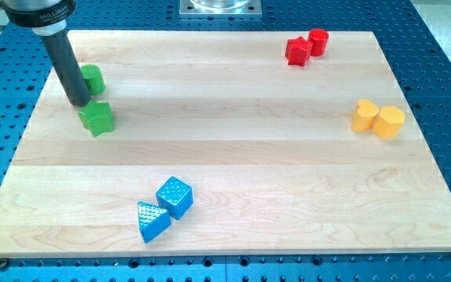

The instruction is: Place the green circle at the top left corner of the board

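Green circle (92,78) touching my tip (80,103)

Single camera view, high and angled down, whole wooden board (233,149) in frame

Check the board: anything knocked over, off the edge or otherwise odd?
Nothing stands out. All blocks lie flat on the board in colour pairs: green circle and green star at the view's left, red pair at the top, yellow pair at the right, blue pair at the bottom. My tip sits between the green blocks.
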Controlling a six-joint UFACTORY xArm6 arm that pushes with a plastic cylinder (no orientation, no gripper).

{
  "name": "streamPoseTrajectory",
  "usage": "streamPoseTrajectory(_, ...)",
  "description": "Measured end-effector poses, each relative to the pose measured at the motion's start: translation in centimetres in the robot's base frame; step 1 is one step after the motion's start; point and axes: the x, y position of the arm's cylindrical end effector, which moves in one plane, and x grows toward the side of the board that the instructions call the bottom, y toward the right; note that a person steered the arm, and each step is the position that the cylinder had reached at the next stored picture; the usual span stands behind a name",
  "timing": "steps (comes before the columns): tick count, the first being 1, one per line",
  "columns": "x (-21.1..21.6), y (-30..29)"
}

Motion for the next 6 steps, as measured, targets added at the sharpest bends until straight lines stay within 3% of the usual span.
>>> streamPoseTrajectory(2,-7.0,0.0)
streamPoseTrajectory(3,-4.9,2.3)
streamPoseTrajectory(4,-6.3,5.4)
streamPoseTrajectory(5,-10.8,4.9)
streamPoseTrajectory(6,-11.9,3.1)
